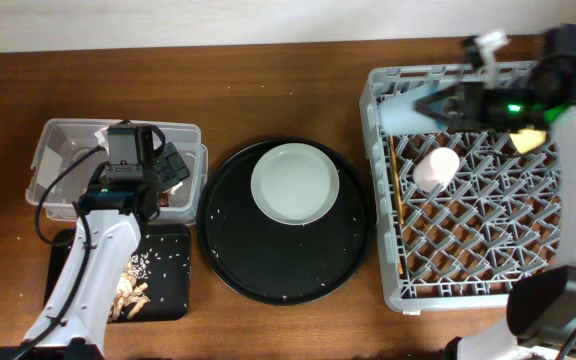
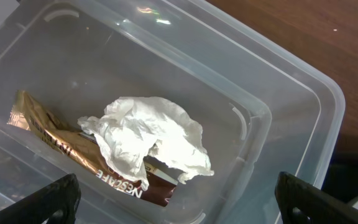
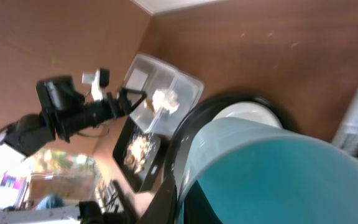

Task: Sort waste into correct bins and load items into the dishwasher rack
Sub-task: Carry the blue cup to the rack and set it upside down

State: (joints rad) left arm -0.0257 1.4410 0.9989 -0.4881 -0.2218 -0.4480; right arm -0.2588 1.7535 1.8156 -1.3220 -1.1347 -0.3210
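My left gripper [image 2: 179, 208] is open and empty above the clear box [image 2: 272, 118], which holds the crumpled white napkin [image 2: 148, 137] on top of the brown coffee packet [image 2: 61, 146]. My right gripper [image 1: 420, 106] is shut on the rim of the light blue cup [image 1: 396, 114], held on its side over the far left corner of the grey rack [image 1: 388, 285]; the cup fills the right wrist view [image 3: 278, 174]. The pink cup [image 1: 436, 168], the yellow bowl [image 1: 528, 140] and the chopsticks [image 1: 396, 205] lie in the rack. The pale plate [image 1: 295, 183] sits on the round black tray [image 1: 238, 260].
The shallow black tray [image 1: 168, 285] in front of the clear box [image 1: 53, 135] holds brownish scraps with rice grains [image 1: 133, 290]. Rice grains are scattered on the round tray. Bare wooden table [image 1: 268, 90] runs along the back.
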